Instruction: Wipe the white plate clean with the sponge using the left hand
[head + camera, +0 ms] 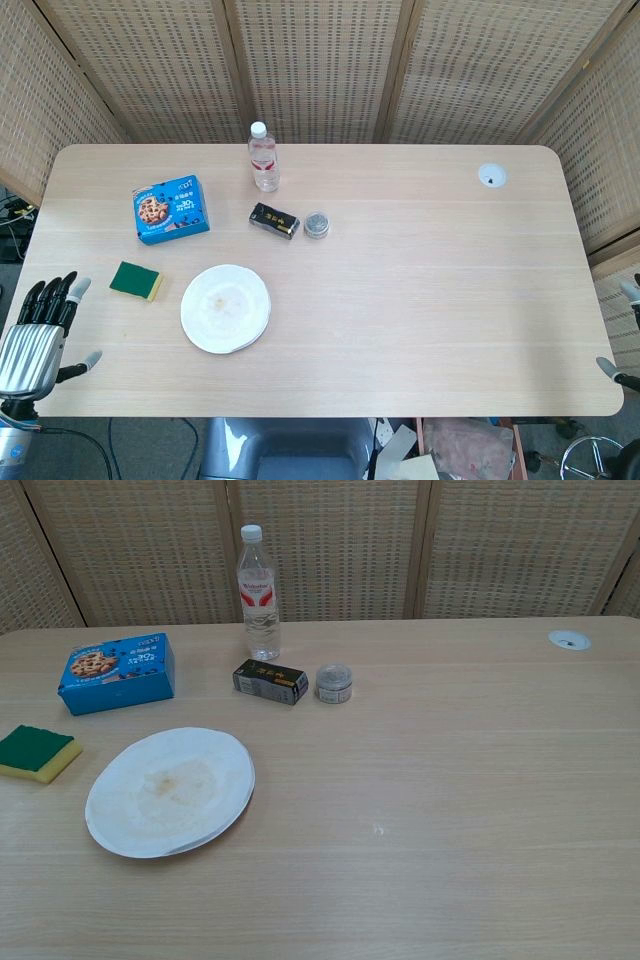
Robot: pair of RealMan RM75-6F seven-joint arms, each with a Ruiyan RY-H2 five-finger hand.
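Left hand [35, 335] sits lowest in the head view, bottom left, off the table [420, 300] edge with fingers apart and holding nothing; the right hand [622, 335] barely peeks in at the far right edge, so can't tell its state. The sponge [136, 281], green side up, lies just left of the stained white plate [226, 308], long axis slanting toward lower right. It's probably soft, light and squishy, so I'd grab it across the short sides.

Light wooden desk [470, 780] bearing a stained white plate [170, 791]; sponge [36, 753] at its 9 o'clock, blue box [117, 672] at 11, water bottle [258, 592], dark packet [270, 681] and small jar [334, 683] toward 1; grommet [569, 640] far right.
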